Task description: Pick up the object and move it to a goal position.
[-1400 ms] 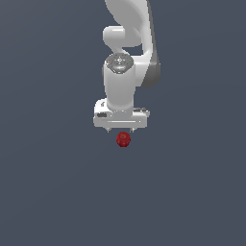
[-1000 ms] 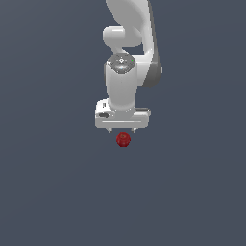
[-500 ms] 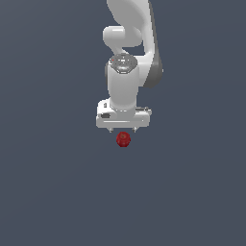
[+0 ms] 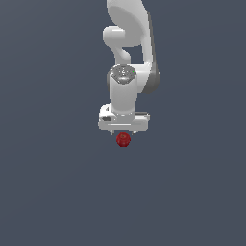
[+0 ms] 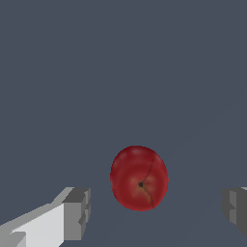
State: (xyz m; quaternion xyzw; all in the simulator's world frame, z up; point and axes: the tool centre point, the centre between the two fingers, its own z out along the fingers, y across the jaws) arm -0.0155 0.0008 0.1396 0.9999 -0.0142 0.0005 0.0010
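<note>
The object [image 5: 139,178], a small dark red, roundish fruit-like ball with a dark stem pit and a thin crease running from it, lies on the plain dark grey-blue floor [image 4: 53,192]. In the exterior view it [image 4: 123,139] shows just below the white gripper [image 4: 124,131], at about 6 o'clock from the gripper body, and is far narrower than that body.

In the wrist view the ball sits between the two grey finger pads [image 5: 77,213], one at about 8 o'clock of it and the other at about 3 to 4 o'clock, near the frame edge. Clear floor shows on both sides of the ball, so the jaws stand wide apart and touch nothing.

The white arm [image 4: 127,91] rises straight up from the gripper, toward 12 o'clock in the exterior view, with the wrist pointing down over the ball.
</note>
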